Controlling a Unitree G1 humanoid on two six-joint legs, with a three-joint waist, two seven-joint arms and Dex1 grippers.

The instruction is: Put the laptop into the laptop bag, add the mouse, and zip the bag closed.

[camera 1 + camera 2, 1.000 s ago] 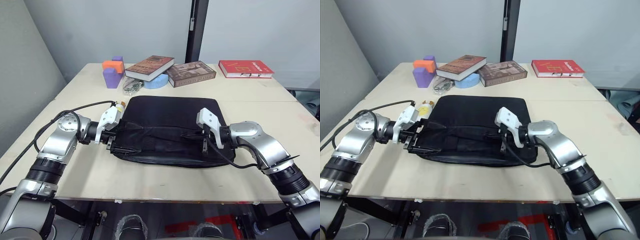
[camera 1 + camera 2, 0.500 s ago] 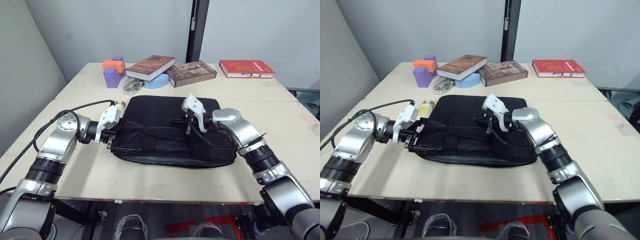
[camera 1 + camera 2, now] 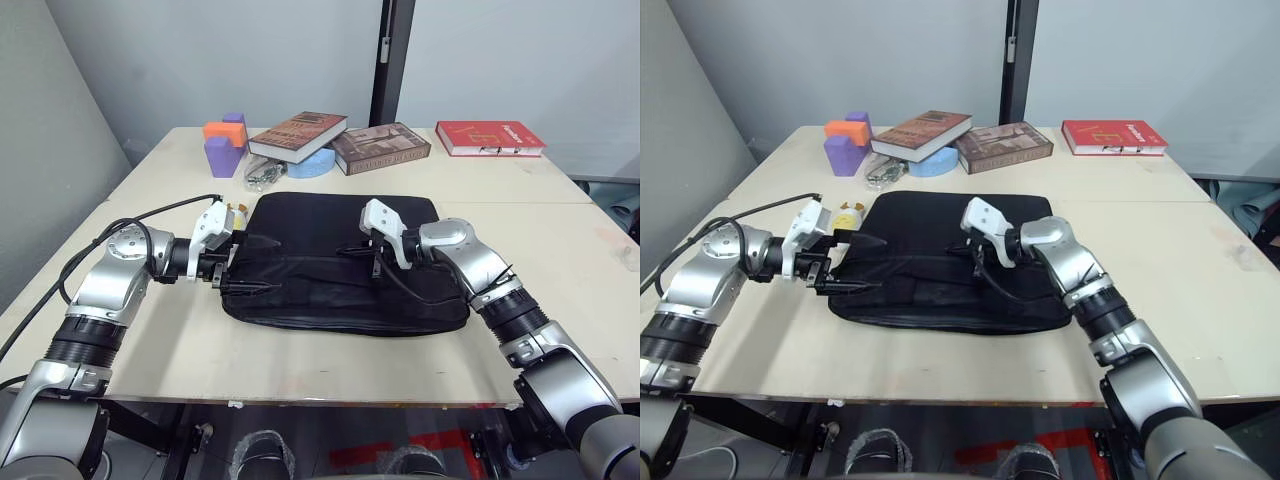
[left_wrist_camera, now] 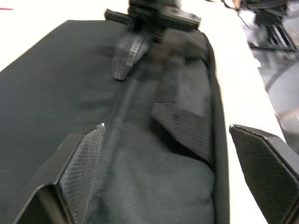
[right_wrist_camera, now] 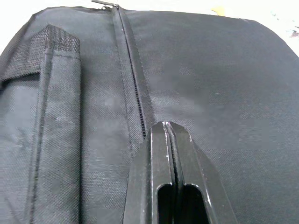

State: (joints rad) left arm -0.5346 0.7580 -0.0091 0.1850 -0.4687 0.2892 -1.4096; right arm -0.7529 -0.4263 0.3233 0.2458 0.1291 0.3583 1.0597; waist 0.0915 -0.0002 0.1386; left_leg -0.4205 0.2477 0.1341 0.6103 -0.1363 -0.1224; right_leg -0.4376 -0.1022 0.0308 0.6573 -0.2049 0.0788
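While your right gripper [image 5: 169,128] rests on the laptop bag [image 3: 340,262] with its fingers pressed together beside the zipper line, your left gripper [image 3: 853,263] sits at the bag's left edge with its fingers spread apart, nothing between them. You see the bag lying flat on the pale wooden table [image 3: 330,350]. At the table's far side sit purple and orange blocks [image 3: 224,142], two stacked books [image 3: 340,140] and a red book [image 3: 489,137]. Behind stands a grey wall [image 3: 220,50] with a dark post [image 3: 388,60]
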